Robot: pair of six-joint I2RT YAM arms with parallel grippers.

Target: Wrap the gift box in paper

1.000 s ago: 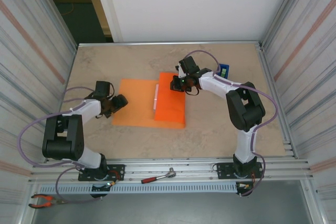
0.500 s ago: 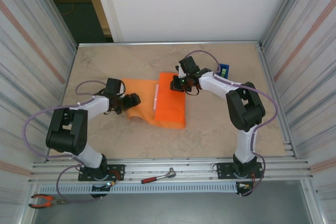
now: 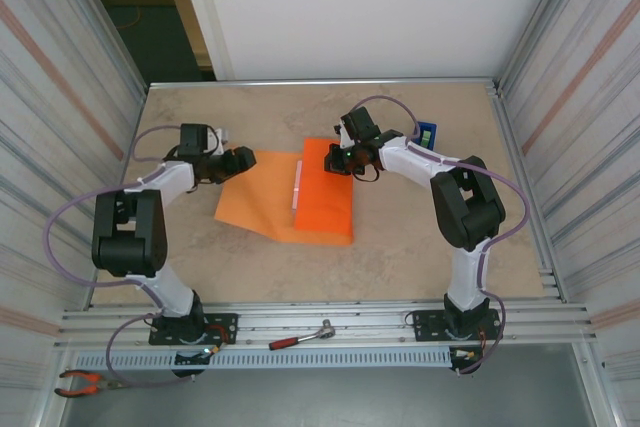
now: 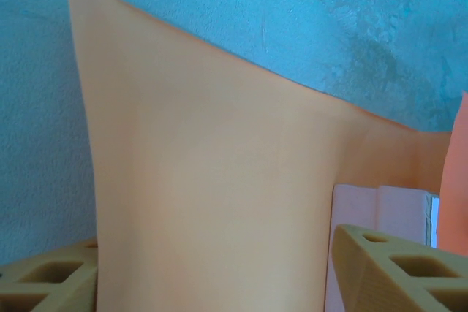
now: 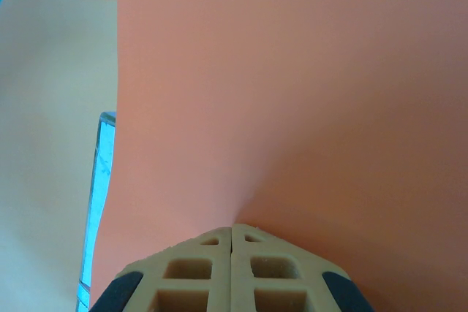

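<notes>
1. The paper (image 3: 250, 202) lies at the middle of the bench (image 3: 400, 247); its right part is folded over the gift box (image 3: 297, 187), of which a pale strip shows.
2. The right end effector (image 3: 340, 159) is closed and pressing on top of this flap.
3. The left end effector (image 3: 240, 159) is released; its fingers (image 4: 395, 268) stand apart over the far left corner of the paper.

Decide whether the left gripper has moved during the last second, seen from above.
Yes. The left gripper has moved up the view, closer to the table's far edge.
</notes>
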